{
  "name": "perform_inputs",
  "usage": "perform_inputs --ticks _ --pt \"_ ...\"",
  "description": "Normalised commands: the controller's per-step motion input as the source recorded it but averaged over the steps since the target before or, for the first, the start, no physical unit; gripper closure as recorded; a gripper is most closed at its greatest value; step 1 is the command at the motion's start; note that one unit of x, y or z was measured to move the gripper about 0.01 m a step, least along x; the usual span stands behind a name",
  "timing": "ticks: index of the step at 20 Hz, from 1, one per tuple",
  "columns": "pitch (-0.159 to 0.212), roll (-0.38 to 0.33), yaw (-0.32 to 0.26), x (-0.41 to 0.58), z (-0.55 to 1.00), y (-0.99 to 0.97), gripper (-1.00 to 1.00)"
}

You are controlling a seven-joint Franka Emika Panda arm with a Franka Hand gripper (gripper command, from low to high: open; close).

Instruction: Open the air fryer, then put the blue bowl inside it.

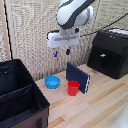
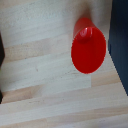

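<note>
We see gripper (image 1: 61, 52) open, empty, raised | blue bowl (image 1: 52, 81) on table below it | air fryer (image 1: 107, 53) well apart, shut

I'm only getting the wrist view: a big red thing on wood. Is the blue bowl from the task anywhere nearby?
Observer: Yes. The blue bowl sits on the table, beside the red cup, toward the exterior view's left.
Operator: Is the gripper holding anything?
Observer: No. The gripper hangs empty and open, well above the bowl and cup.
Operator: And the air fryer, is it opened?
Observer: The air fryer stands at the exterior view's right; its drawer looks shut, with the air fryer handle untouched.
</note>
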Motion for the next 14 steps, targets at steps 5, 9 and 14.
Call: perform_inputs --ticks 5,9,14 --pt "-0.007 0.006 -0.375 0.0 0.0 0.0 -1.0" --pt "-0.027 0.022 -0.375 0.0 0.0 0.0 -1.0" --pt "-0.042 -0.015 -0.372 0.043 0.0 -0.05 -1.0"
